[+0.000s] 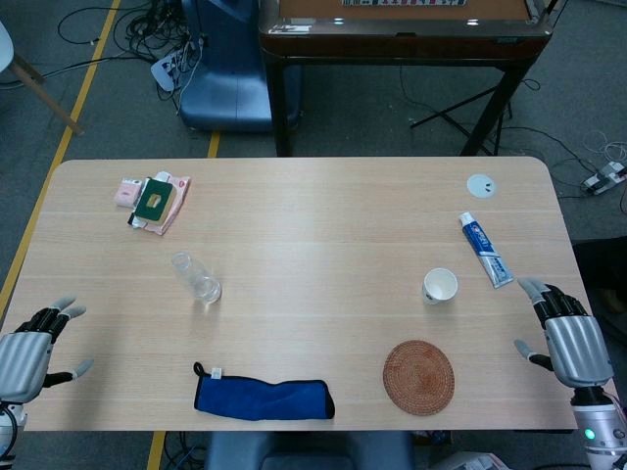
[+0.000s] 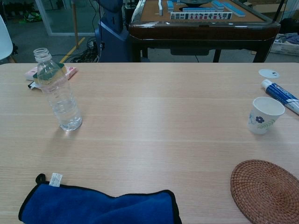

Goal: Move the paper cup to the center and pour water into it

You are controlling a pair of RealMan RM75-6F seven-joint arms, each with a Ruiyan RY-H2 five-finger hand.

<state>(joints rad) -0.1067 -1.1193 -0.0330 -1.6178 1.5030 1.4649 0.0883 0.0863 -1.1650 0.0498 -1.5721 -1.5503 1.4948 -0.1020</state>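
Note:
A white paper cup [image 1: 440, 286] with a small flower print [image 2: 264, 115] stands upright on the right side of the table. A clear plastic water bottle [image 1: 195, 276] without a cap stands upright on the left side [image 2: 59, 91], with a little water in the bottom. My left hand [image 1: 29, 351] hovers open at the table's left front edge, well left of the bottle. My right hand [image 1: 568, 338] is open at the right front edge, to the right of the cup. Neither hand shows in the chest view.
A round woven coaster [image 1: 418, 377] lies in front of the cup. A blue cloth [image 1: 263, 398] lies at the front edge. A toothpaste tube [image 1: 486, 249] and a white disc [image 1: 480, 185] are at the back right. Packets [image 1: 155, 201] lie at the back left.

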